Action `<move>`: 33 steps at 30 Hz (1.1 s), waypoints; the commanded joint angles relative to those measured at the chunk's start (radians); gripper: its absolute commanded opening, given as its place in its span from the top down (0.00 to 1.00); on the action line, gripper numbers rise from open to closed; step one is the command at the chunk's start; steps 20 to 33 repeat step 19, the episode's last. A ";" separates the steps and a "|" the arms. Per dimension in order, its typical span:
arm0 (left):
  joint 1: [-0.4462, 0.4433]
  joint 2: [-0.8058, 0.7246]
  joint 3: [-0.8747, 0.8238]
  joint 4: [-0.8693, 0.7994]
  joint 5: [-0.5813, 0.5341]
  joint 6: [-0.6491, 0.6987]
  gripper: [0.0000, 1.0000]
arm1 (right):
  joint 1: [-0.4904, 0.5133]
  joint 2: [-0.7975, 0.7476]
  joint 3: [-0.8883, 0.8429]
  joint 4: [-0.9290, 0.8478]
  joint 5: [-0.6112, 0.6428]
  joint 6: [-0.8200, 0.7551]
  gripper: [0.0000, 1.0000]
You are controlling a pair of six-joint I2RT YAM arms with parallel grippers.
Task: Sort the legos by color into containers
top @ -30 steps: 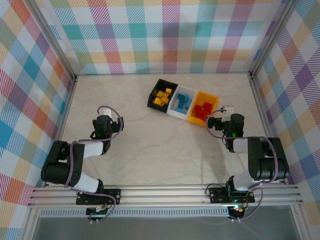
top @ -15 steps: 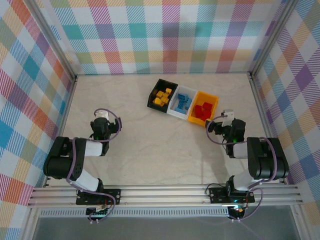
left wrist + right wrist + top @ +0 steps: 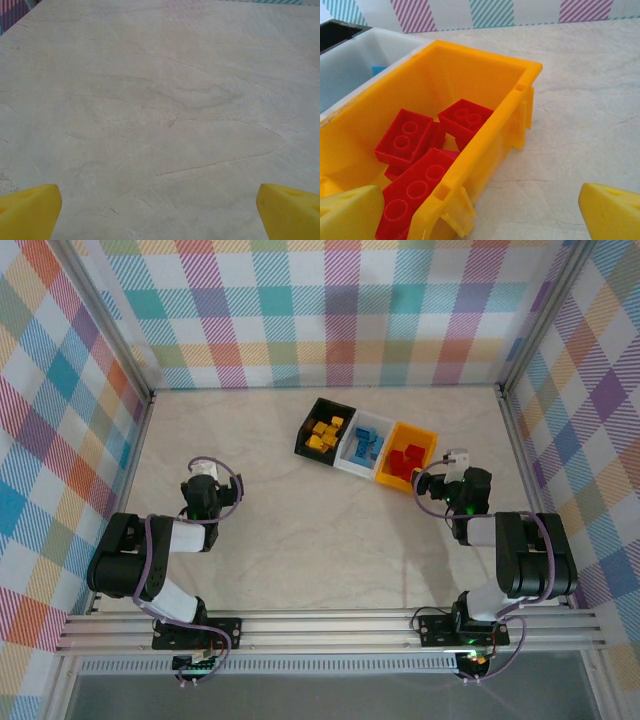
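Since a second earlier the left arm had barely moved; I held left gripper (image 3: pixel 160 212) and right gripper (image 3: pixel 480 215) wide open, empty, because red rectangular plastic bricks (image 3: pixel 410 135) already lay inside the orange-yellow plastic bin (image 3: pixel 485 145).

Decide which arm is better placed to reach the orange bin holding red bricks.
Right: the right gripper hangs open beside the orange bin; the left gripper is far across the table.
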 commanded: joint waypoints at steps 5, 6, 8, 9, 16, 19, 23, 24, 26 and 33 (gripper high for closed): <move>0.004 0.010 0.013 0.033 0.000 -0.012 0.00 | 0.005 0.006 0.009 -0.008 0.014 0.005 0.00; 0.004 0.009 0.011 0.033 0.001 -0.011 0.00 | 0.004 0.007 0.010 -0.007 0.015 0.004 0.00; 0.004 0.010 0.013 0.033 0.000 -0.011 0.00 | 0.005 0.007 0.009 -0.007 0.015 0.003 0.00; 0.004 0.009 0.012 0.033 0.000 -0.011 0.00 | 0.005 0.007 0.009 -0.008 0.016 0.004 0.00; 0.004 0.009 0.013 0.033 0.001 -0.012 0.00 | 0.006 0.010 0.015 -0.015 0.021 0.004 0.00; 0.003 0.009 0.012 0.033 0.000 -0.012 0.00 | 0.009 0.007 0.011 -0.008 0.021 0.004 0.00; 0.003 0.009 0.012 0.033 0.000 -0.012 0.00 | 0.009 0.007 0.011 -0.008 0.021 0.004 0.00; 0.003 0.009 0.012 0.033 0.000 -0.012 0.00 | 0.009 0.007 0.011 -0.008 0.021 0.004 0.00; 0.003 0.009 0.012 0.033 0.000 -0.012 0.00 | 0.009 0.007 0.011 -0.008 0.021 0.004 0.00; 0.003 0.009 0.012 0.033 0.000 -0.012 0.00 | 0.009 0.007 0.011 -0.008 0.021 0.004 0.00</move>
